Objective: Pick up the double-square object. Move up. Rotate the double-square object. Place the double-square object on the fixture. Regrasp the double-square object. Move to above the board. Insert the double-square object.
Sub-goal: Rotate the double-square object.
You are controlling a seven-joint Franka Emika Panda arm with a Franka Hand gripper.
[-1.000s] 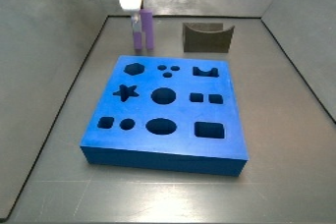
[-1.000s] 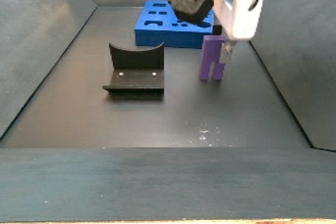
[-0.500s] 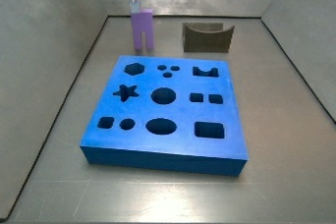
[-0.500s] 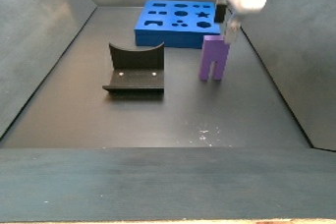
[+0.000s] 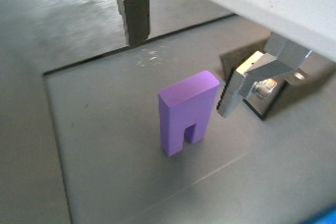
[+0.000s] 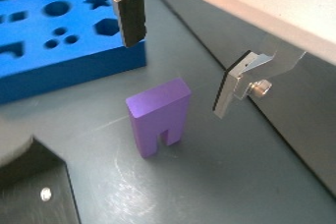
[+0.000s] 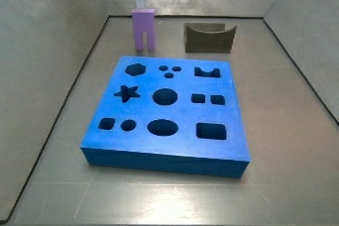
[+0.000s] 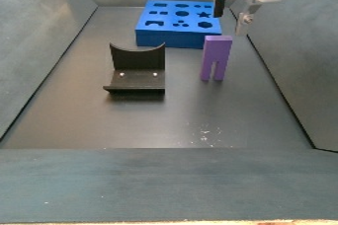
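My claw (image 6: 180,56) hangs wide open above the double-square object (image 6: 159,117), which stands upright on the floor, untouched, beside the board (image 8: 179,23).

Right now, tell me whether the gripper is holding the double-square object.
No. In a wrist view the gripper is open above the double-square object, whose sides neither finger touches.
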